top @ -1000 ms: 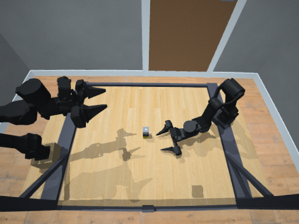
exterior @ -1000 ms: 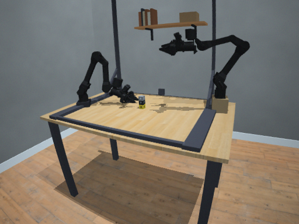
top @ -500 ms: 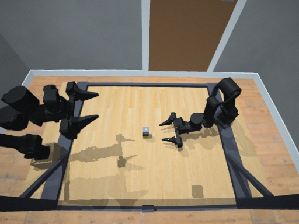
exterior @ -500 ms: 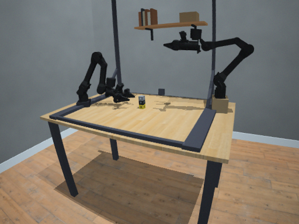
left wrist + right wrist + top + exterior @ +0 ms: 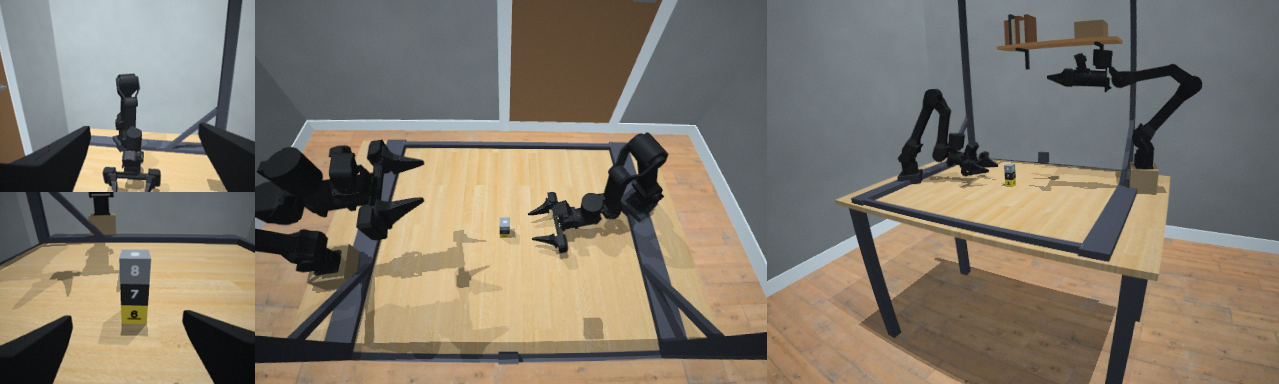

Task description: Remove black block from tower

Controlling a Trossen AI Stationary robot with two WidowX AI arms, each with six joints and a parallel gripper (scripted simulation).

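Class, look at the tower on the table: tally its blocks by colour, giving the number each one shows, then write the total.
Grey: 1, the block showing 8
Black: 1, the block showing 7
Yellow: 1, the block showing 6
Total: 3

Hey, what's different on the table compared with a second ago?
The right end effector has shifted toward the door side, rising and backing slightly off the tower. The left end effector has drawn back toward its own base. Nothing was grasped or released. The tower looks unchanged, still stacked, and both end effectors are empty and open.
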